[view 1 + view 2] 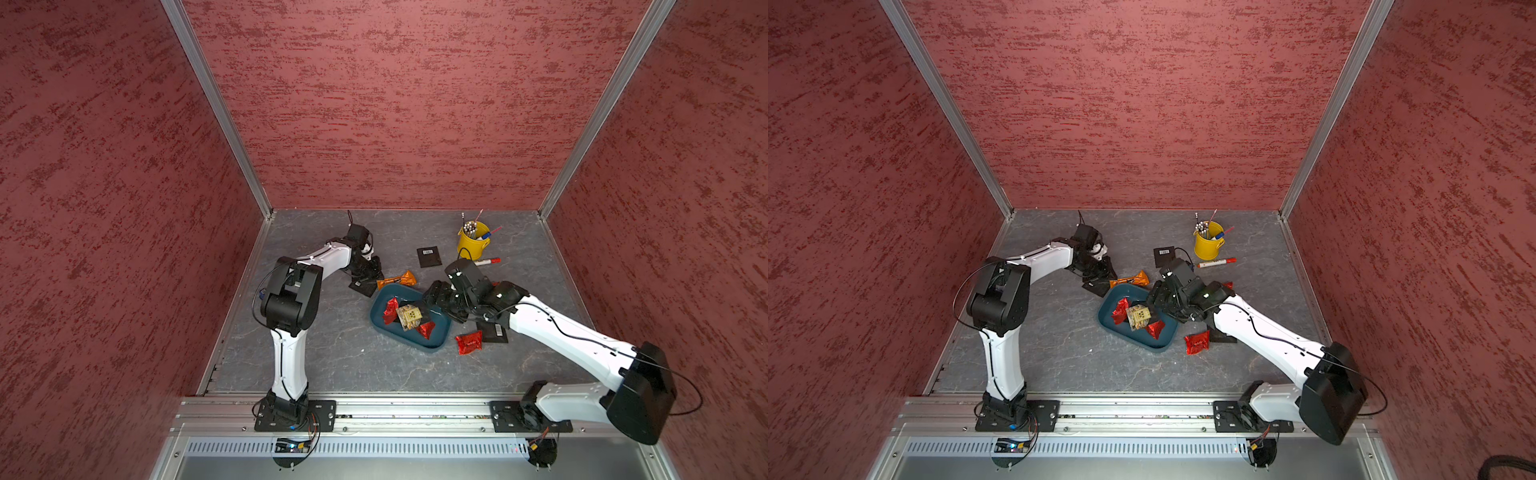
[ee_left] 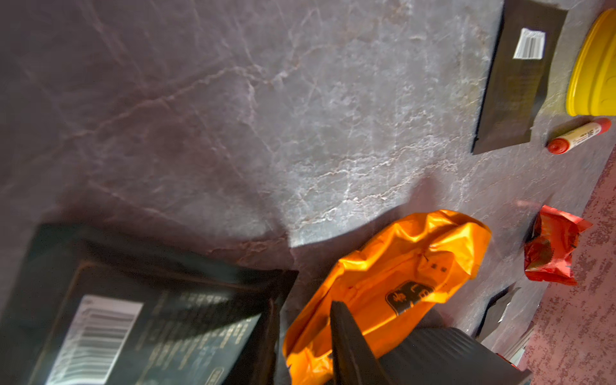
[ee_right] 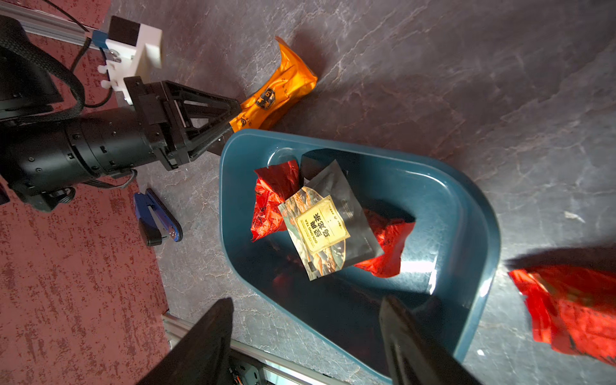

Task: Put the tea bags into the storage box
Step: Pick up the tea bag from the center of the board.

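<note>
1. In both top views the storage box (image 1: 438,332) sits mid-counter (image 1: 332,353). It holds two red tea bags (image 1: 390,309) and a tan tea bag (image 1: 409,316). An orange tea bag (image 1: 397,279) lies against its far rim, and a third red tea bag (image 1: 469,343) lies just outside.
2. Left wrist: the left gripper (image 2: 393,320) has its jaws around the orange tea bag, seemingly clamped on its end, though the view is blurred.
3. Right wrist: the right gripper (image 3: 306,300) hangs over the box's rim, jaws wide apart and empty.

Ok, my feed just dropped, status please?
Left gripper pinching orange tea bag beside storage box. Right gripper open, empty, over its rim. Red tea bag lying outside. Nothing blocking.
</note>
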`<state>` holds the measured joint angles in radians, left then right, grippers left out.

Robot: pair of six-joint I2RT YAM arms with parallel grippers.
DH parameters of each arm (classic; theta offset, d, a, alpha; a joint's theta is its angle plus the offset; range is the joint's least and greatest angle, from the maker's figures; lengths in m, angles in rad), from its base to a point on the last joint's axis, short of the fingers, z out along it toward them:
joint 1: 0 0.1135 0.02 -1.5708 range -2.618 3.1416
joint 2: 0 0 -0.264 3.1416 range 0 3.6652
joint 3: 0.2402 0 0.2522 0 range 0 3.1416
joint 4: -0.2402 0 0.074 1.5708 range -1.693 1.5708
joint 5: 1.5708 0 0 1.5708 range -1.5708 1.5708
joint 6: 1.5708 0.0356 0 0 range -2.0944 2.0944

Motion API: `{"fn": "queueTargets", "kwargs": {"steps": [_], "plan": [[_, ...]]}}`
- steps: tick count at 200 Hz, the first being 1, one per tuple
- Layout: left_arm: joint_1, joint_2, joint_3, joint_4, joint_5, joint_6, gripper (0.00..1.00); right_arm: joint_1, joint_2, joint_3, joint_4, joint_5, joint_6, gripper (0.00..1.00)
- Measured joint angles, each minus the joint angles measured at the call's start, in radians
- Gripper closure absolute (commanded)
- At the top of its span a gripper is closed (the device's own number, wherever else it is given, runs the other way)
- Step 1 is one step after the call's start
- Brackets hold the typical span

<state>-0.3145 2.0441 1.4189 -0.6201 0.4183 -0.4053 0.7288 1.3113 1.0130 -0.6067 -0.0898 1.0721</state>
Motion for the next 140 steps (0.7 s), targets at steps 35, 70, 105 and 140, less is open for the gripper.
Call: {"fn": "queueTargets", "kwargs": {"steps": [35, 70, 105, 140], "plan": [[-0.001, 0.001, -0.002, 0.014, 0.007, -0.008, 0.91, -0.004, 0.004, 0.0, 0.001, 0.0, 0.0, 0.25], [-0.001, 0.001, -0.002, 0.015, 0.01, -0.01, 1.0, -0.009, 0.003, 0.0, 0.0, -0.001, 0.0, 0.25], [-0.001, 0.001, 0.005, 0.009, 0.01, -0.01, 1.0, -0.013, 0.003, 0.0, 0.0, -0.001, 0.0, 0.25], [-0.001, -0.012, 0.049, -0.016, -0.005, -0.01, 1.0, -0.016, 0.003, -0.002, 0.002, -0.001, 0.0, 0.25]]}}
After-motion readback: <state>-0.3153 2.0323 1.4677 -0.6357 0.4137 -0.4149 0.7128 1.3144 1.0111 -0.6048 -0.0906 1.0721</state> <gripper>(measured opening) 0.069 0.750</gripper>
